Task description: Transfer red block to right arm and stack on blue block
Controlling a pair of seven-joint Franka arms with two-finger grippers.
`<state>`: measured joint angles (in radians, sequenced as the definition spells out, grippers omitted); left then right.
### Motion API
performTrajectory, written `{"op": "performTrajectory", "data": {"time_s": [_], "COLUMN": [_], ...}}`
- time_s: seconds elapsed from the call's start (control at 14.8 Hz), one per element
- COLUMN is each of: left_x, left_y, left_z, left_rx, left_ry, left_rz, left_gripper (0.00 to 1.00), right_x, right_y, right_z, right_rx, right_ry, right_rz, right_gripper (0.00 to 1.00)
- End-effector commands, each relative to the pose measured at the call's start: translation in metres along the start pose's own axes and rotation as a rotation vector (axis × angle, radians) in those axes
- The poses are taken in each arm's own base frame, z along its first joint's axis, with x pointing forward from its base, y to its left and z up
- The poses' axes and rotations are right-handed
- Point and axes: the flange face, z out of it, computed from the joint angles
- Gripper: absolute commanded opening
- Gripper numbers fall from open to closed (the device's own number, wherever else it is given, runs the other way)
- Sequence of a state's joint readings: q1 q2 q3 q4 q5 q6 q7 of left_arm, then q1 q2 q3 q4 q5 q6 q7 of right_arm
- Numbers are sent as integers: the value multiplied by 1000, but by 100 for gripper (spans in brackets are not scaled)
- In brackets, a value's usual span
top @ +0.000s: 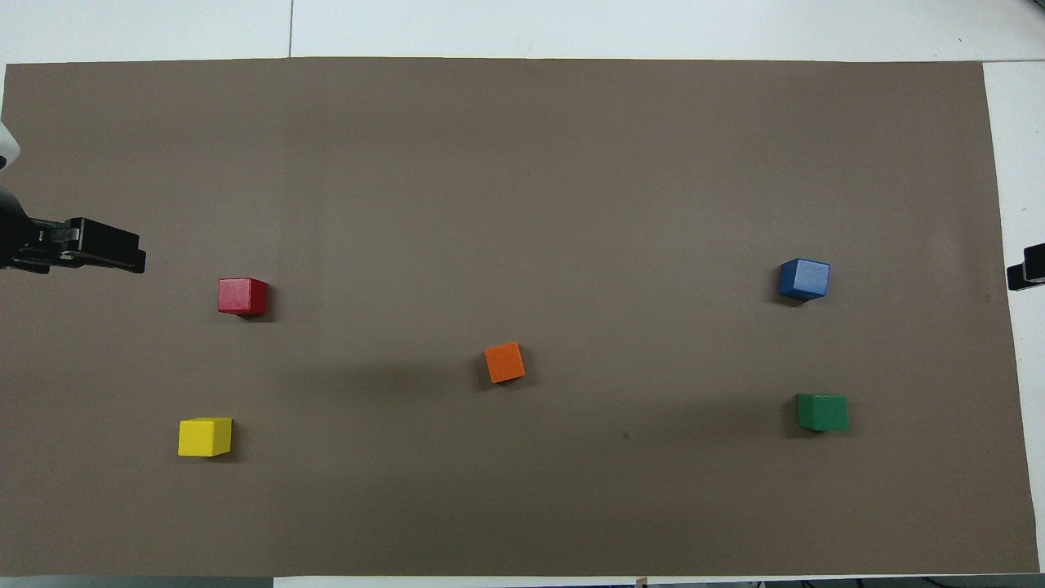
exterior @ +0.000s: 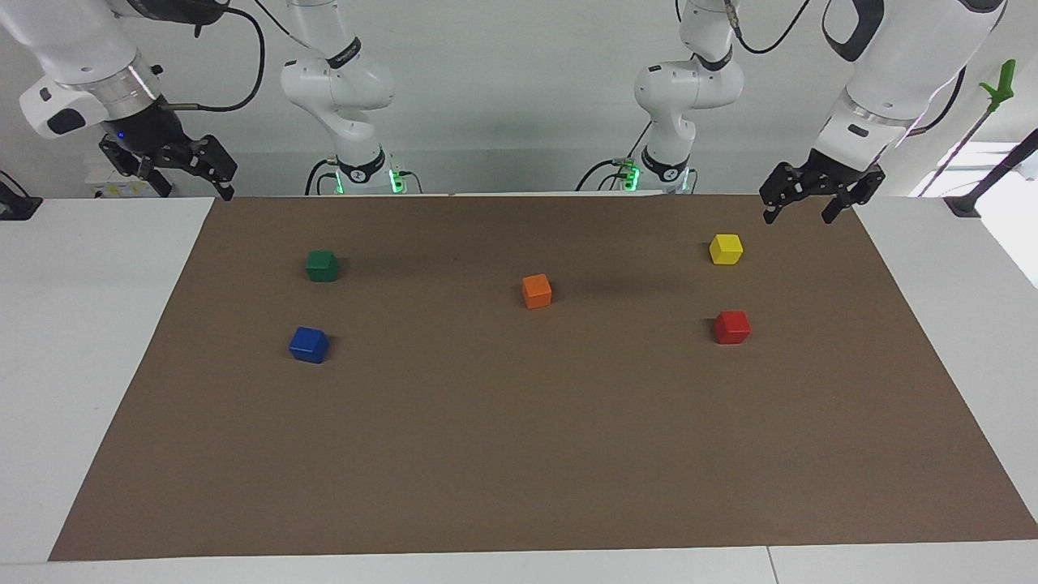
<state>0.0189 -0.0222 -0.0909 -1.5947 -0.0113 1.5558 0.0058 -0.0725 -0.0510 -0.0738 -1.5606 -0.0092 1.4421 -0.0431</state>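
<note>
Right now my left gripper [exterior: 799,208] hangs spread and empty over the mat's edge at the left arm's end, about level with the red block. My right gripper [exterior: 212,172] waits, fingers parted, by the middle of its own end of the mat. The red block [exterior: 732,327] sits farther out than the yellow one, well apart from the blue block [exterior: 309,345]. It looks light, rigid, matte, so I'd pinch two flat sides, leaving room for the handover
</note>
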Motion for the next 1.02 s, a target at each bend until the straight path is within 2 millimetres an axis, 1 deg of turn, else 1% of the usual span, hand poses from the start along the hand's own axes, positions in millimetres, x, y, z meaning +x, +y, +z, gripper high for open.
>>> {"op": "performTrajectory", "data": {"time_s": [0.0, 0.14, 0.34, 0.47, 0.54, 0.68, 0.81, 0.88, 0.95], "left_x": [-2, -3, -4, -7, -9, -18, -36, -39, -38], "left_y": [-2, -3, -2, -3, -6, -3, -1, -4, -7], "left_z": [3, 6, 15, 22, 27, 51, 85, 103, 117], "left_rx": [-10, -9, -9, -5, -4, 3, 11, 11, 11], "left_ry": [3, -8, -17, -26, -19, 18, 74, 88, 85], "left_rz": [-13, -15, -5, -2, -7, -1, -1, -8, -13], "left_gripper": [100, 100, 100, 100, 100, 100, 100, 100, 100], "right_x": [-7, -7, -8, -11, -16, -20, -24, -25, -26], "right_y": [3, 3, 10, 14, 14, 12, 9, 8, 7], "right_z": [-1, 0, 0, 9, 11, 18, 24, 27, 32], "right_rx": [-19, -18, -17, -14, -12, -9, 9, 26, 55], "right_ry": [-6, -7, -9, -26, -34, -41, -50, -44, -33], "right_rz": [-22, -27, -44, -40, -40, -43, -49, -62, -85], "right_gripper": [100, 100, 100, 100, 100, 100, 100, 100, 100]}}
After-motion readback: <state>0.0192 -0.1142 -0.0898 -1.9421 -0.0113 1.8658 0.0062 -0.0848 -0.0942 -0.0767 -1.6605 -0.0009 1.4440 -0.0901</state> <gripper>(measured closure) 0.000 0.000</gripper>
